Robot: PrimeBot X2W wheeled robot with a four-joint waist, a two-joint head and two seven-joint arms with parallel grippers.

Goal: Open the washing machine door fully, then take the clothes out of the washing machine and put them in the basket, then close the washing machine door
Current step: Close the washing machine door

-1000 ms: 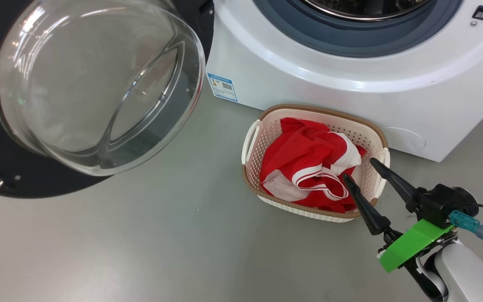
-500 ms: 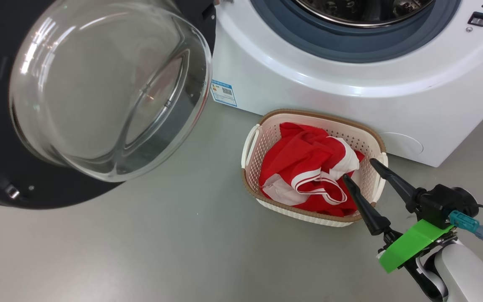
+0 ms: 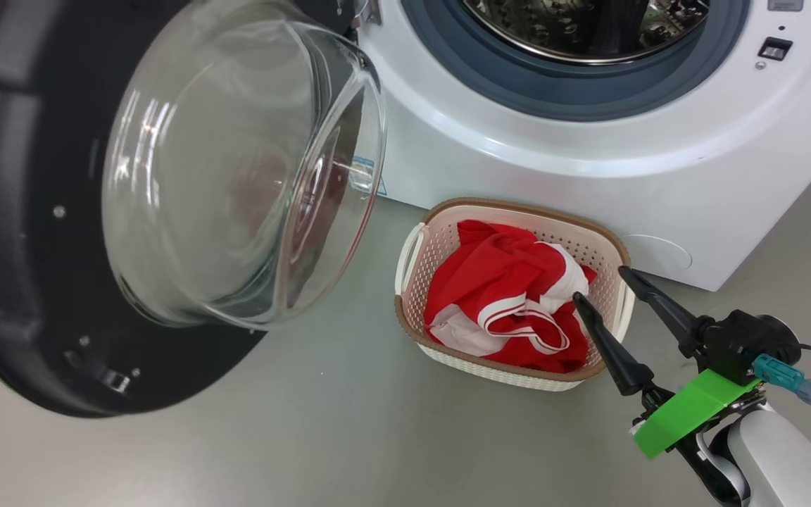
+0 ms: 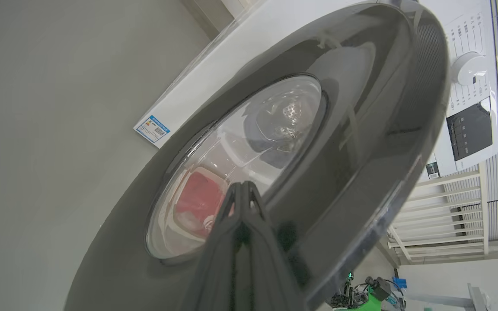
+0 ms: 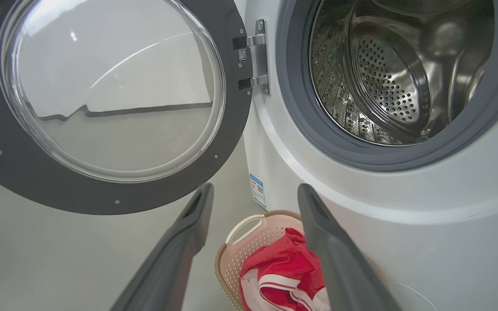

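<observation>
Door [image 3: 25, 282]: open, at the washing machine's [image 3: 518, 162] left.
Clothes [image 3: 497, 282]: in the basket [image 3: 518, 206], in front of the washing machine.
My left gripper [image 4: 241, 185]: fingers together.
My right gripper [image 3: 600, 284]: fingers apart, empty.

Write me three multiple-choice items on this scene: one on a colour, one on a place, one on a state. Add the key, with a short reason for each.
1. What colour is the rim of the washing machine door?
A white
B black
C red

2. Where do the clothes lie?
A in the basket
B on the floor
C in the drum

3. What state is the right pincer in?
A shut on the clothes
B shut on the basket
C open and empty

Key:
1 B: a glossy dark ring surrounds the glass window.
2 A: the red heap sits within the cream perforated walls.
3 C: its jaws stand apart with nothing between them.
</observation>
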